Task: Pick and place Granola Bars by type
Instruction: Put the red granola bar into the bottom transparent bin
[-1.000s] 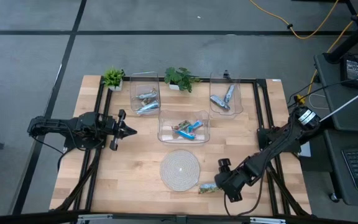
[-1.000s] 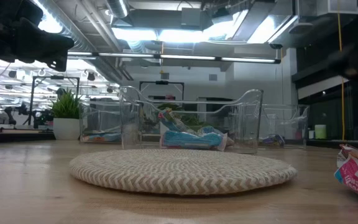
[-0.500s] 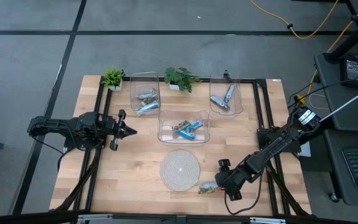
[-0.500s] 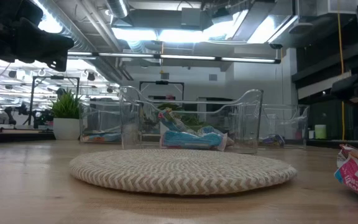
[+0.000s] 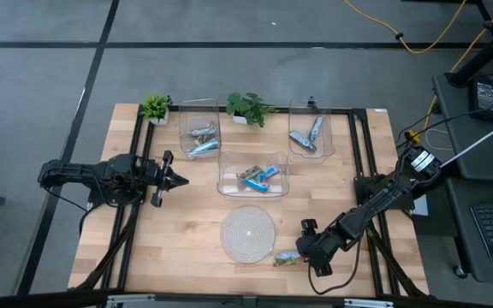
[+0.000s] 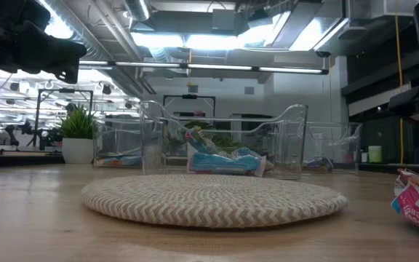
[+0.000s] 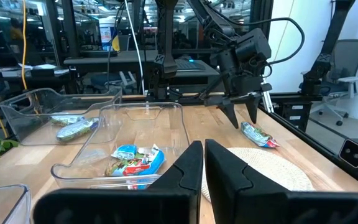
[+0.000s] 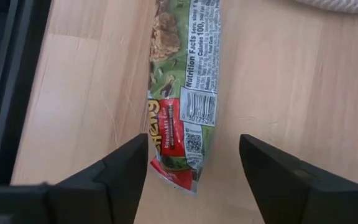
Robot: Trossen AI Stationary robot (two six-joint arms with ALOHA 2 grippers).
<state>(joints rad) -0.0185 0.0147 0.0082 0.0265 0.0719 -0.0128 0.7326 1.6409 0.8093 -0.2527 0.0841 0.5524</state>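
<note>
A red-and-green granola bar point(image 5: 286, 259) lies flat on the wood by the table's near edge, just right of the round woven mat point(image 5: 247, 231). It also shows in the low view point(image 6: 417, 207) and in the left wrist view point(image 7: 258, 134). My right gripper point(image 8: 194, 171) is open and hovers just above the bar point(image 8: 185, 87), pointing down, with a finger on either side of one end and not touching it. My left gripper point(image 7: 202, 163) is shut and waits left of the bins point(image 5: 181, 180). Other bars lie in three clear bins.
The middle bin point(image 5: 253, 174) holds blue and red-green bars. The far left bin point(image 5: 199, 130) and the far right bin point(image 5: 313, 128) hold silvery bars. Two small potted plants point(image 5: 156, 107) point(image 5: 248, 108) stand at the far edge. Bare wood lies left of the mat.
In the low view my right arm has shifted a little above the bar and then come to rest. The bar has stayed where it was.
</note>
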